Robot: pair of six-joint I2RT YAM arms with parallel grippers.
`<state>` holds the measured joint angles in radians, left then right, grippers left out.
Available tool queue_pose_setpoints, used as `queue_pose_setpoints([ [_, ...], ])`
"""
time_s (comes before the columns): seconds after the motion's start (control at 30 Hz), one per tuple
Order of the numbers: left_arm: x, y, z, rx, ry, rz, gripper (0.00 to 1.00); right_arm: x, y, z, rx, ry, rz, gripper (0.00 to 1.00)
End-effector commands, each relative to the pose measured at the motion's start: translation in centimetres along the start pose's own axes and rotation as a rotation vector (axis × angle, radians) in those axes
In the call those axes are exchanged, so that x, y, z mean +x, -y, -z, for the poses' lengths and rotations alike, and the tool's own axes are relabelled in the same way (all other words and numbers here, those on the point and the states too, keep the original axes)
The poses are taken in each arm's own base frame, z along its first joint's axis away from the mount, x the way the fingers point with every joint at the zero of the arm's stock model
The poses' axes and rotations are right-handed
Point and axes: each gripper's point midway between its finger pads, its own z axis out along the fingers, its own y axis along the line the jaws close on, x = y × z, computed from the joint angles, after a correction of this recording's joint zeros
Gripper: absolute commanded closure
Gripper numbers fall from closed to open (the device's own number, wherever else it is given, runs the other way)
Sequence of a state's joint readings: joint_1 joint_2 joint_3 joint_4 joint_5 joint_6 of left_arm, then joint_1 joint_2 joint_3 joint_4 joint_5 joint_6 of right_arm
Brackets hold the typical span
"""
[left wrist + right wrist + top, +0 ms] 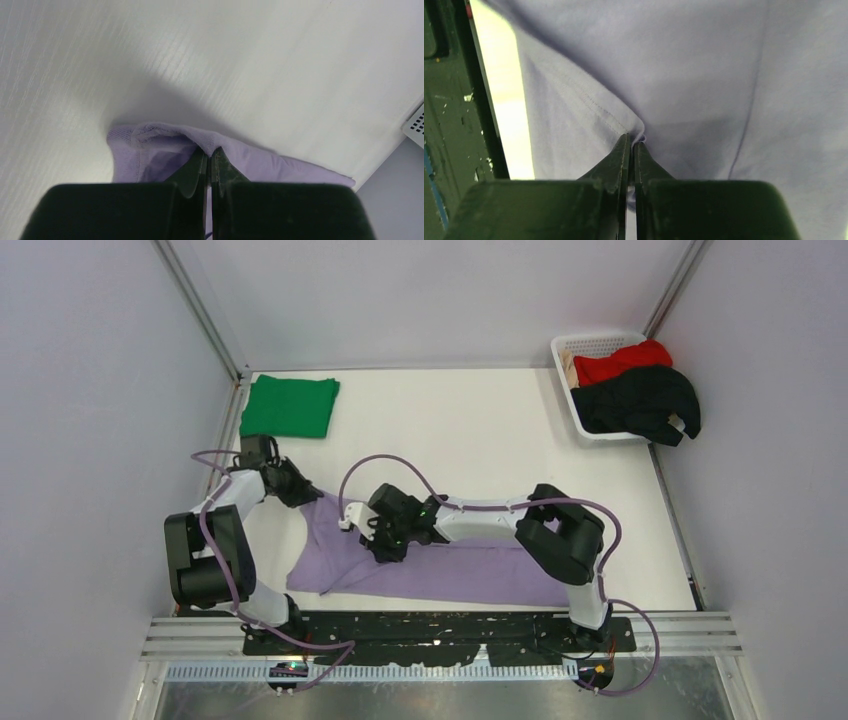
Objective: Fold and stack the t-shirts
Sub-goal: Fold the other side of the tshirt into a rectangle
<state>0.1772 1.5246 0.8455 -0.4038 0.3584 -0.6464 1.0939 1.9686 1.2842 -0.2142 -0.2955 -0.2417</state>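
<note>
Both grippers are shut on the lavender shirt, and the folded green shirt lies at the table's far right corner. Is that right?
Not quite: the top external view shows the folded green shirt at the far left corner. The left gripper and right gripper are indeed shut on the lavender shirt.

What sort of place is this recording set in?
Probably a robotics lab test cell, not a home: a white table walled by plain grey panels on aluminium framing, with the left gripper and right gripper both pinching a lavender t-shirt, and a basket of spare shirts.
</note>
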Motion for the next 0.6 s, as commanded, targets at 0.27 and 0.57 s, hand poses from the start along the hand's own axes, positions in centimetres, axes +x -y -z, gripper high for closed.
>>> queue_pose_setpoints([
  [0.27,-3.6,1.6,-0.4,0.006,0.037,-0.036,1.0,0.5,-3.3,3.8,-0.079,0.053,-0.029,0.83],
  [0.57,-4.9,2.0,-1.4,-0.007,0.025,-0.02,1.0,2.6,-4.8,4.0,-0.139,0.007,-0.065,0.32],
])
